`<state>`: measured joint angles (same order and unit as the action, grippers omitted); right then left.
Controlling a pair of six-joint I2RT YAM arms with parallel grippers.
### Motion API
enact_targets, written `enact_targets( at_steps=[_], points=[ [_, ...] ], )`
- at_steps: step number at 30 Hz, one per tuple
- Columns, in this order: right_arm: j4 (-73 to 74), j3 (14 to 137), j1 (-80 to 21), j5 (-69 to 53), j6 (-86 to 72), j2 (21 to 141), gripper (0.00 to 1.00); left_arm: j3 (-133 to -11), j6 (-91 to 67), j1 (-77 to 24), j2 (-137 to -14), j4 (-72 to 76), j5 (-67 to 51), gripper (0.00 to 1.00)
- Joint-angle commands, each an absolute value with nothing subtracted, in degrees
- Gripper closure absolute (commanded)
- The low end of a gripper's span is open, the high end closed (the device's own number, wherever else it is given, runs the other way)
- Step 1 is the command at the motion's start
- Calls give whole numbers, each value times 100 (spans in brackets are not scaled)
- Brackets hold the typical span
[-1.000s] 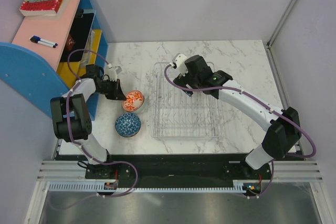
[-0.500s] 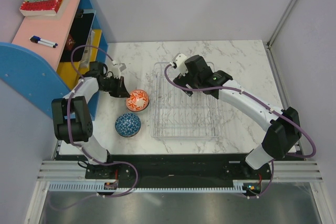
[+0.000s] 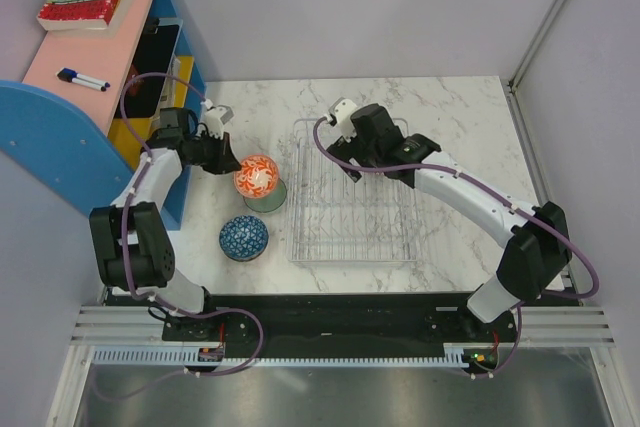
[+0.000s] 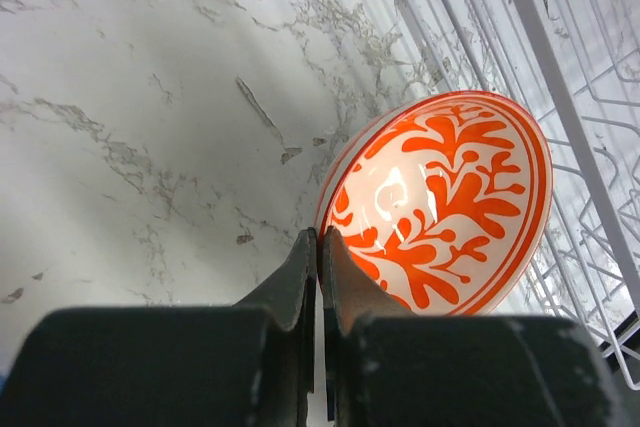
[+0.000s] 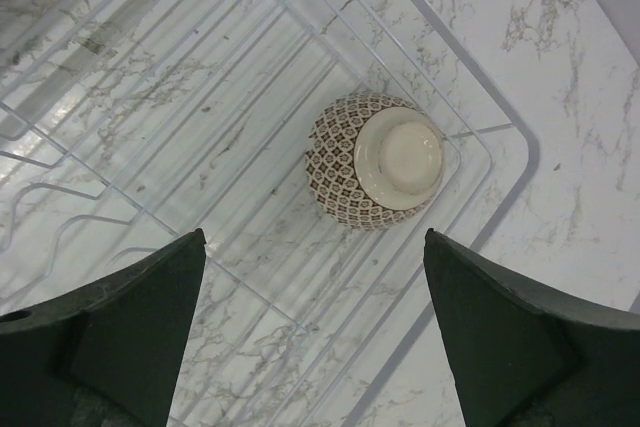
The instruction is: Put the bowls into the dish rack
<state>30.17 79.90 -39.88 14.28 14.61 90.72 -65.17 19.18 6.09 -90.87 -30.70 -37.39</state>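
The fingers (image 4: 295,282) of the left gripper (image 4: 320,242) are pressed almost together, with only the thin rim of the orange-patterned bowl (image 4: 440,197) pinched between them. The bowl hangs clear of the marble tabletop (image 3: 450,107), tipped up on edge so that its painted inside faces the wrist camera and partly the camera overhead. It is over the left half of the tabletop, about midway between the far and near edges and just beside the left side of the dish rack (image 3: 350,232). A green glass bowl stands on the marble beneath it. The held bowl's outer edge does not touch the rack's wires.

Toward the near edge from it, a blue patterned bowl (image 3: 243,237) stands upright on the marble, apart from the held bowl and close to the rack's near left corner.

The rack itself sits flat around the middle of the tabletop, its long sides running from far edge to near edge, well away from the right edge.

Over the far end of the rack hangs the right gripper (image 5: 312,247), its two fingers spread wide with nothing held between them. Directly below, a brown-and-cream patterned bowl (image 5: 375,159) lies upside down on the rack's wires, pale foot ring upward, close to a rounded corner of the basket. The overhead view hides it behind the arm.
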Motion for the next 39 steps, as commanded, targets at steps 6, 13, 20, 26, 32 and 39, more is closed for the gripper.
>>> enact_targets(
  at_steps=[6,13,20,26,32,39],
  points=[
    [2523,8419,-3841,20,265,9062,3,-7312,1731,615,-8385,-2795,-4428,98],
    [2242,8657,-3332,-2543,-974,9070,3,-7453,1854,352,-8156,-2839,-5194,98],
    [1065,8166,-2883,-4567,-2477,9202,3,-7637,1925,-684,-8208,-2795,-5282,98],
    [-26,7471,-2708,-5264,-3331,9430,2,-7998,1828,-1221,-8490,-2733,-5344,98],
    [-289,7207,-2479,-5501,-3436,9527,2,-8130,1846,-1380,-8587,-2733,-5396,98],
    [-1230,6944,-2426,-5941,-4120,9633,3,-8139,1846,-1485,-8605,-2716,-5441,98]
  ],
)
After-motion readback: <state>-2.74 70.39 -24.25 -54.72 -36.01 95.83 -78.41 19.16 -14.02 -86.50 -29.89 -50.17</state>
